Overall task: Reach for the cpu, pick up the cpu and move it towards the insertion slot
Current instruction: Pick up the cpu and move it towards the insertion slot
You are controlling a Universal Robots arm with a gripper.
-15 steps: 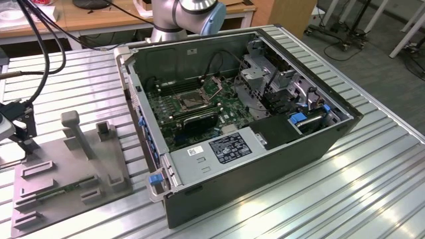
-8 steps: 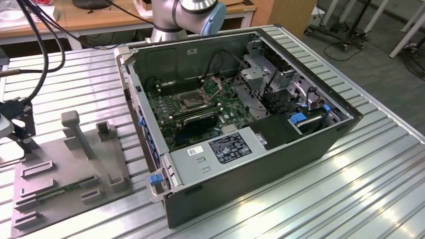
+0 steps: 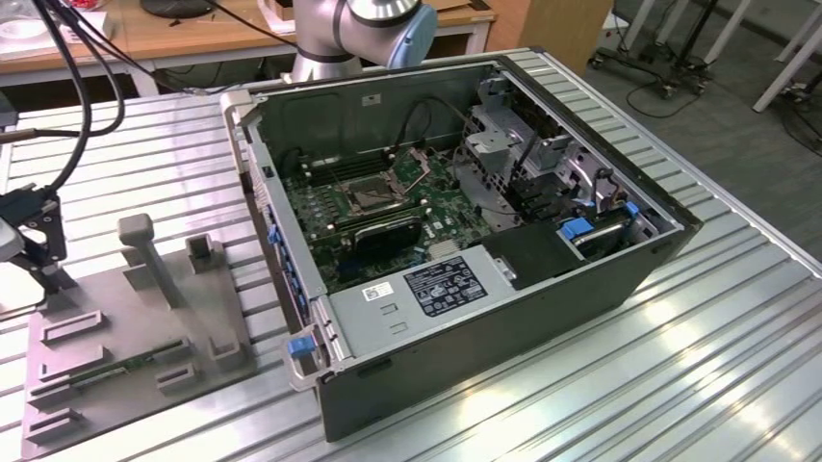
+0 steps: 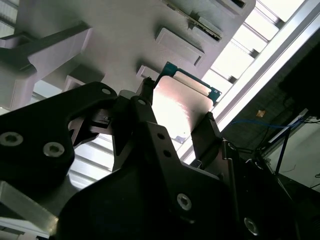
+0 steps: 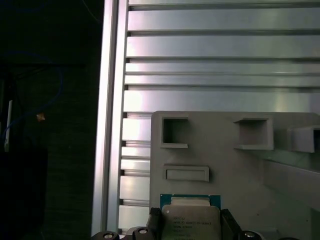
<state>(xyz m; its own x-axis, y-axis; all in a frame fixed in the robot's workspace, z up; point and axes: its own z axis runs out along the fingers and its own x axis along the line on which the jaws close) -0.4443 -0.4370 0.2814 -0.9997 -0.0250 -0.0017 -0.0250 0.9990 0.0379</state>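
Note:
The cpu (image 4: 182, 100), a small square chip with a pale metal top and a green rim, sits between the two black fingers (image 4: 146, 102) of my gripper (image 4: 176, 112), which is shut on its opposite edges. In the first wrist view the cpu (image 5: 190, 216) is close over the grey tray (image 5: 225, 155), with the gripper (image 5: 190, 225) around it. In the exterior view the gripper (image 3: 33, 236) hangs at the far left, over the tray's (image 3: 141, 318) far corner. The insertion slot (image 3: 365, 196), a silver-framed socket with a dark centre, lies on the green board inside the open case, well to the exterior view's right of the gripper.
The open computer case (image 3: 540, 279) lies on its side on the ribbed metal table (image 3: 719, 366). The tray carries upright posts (image 3: 144, 252) and a green memory stick (image 3: 110, 369). Black cables (image 3: 90, 106) hang above the gripper. The arm's base (image 3: 337, 38) stands behind the case.

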